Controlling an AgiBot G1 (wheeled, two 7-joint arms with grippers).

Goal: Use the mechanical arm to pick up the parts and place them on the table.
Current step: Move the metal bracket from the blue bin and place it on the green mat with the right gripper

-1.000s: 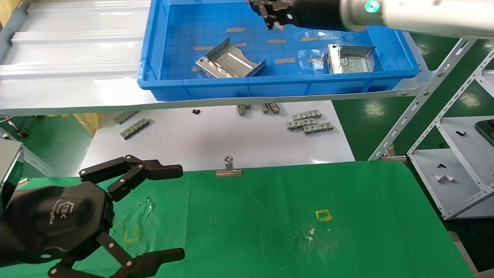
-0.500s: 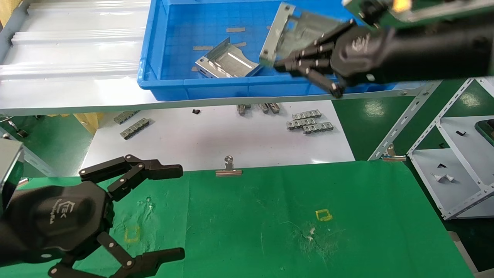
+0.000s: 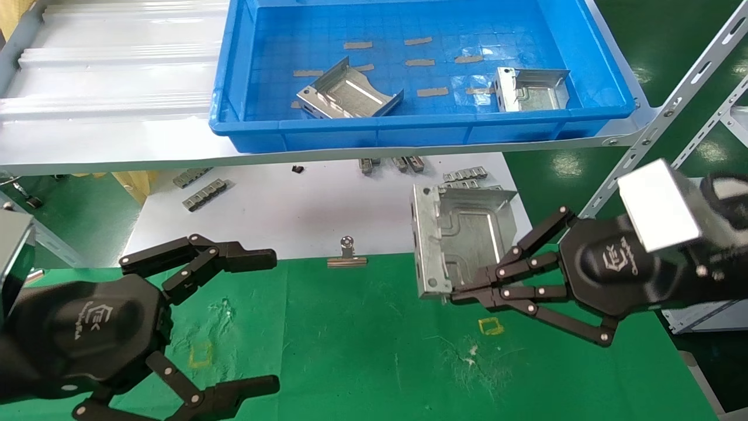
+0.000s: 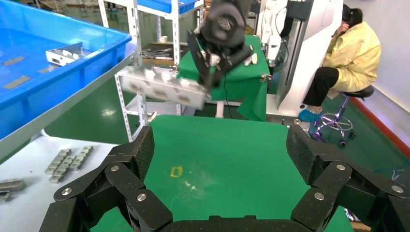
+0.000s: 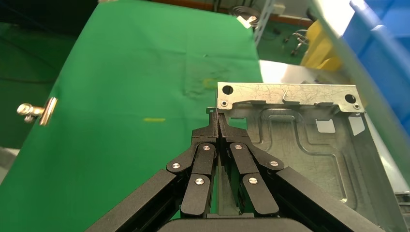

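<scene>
Silver parts: one held [image 3: 461,237] by right gripper [image 3: 453,290] | two in bin [image 3: 234,88]

Head camera overhead; wrist cameras close.

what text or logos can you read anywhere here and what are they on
White logo with lettering on the left gripper palm: too small to read.
The same white logo on the right gripper palm, which holds a silver part: also unreadable.
No other text shows.

Blue bin [image 3: 374,131] on grey shelf [image 3: 111,88]; toothed strips [image 3: 467,184] on white board [image 3: 327,210]; clip [image 3: 347,252].
</scene>
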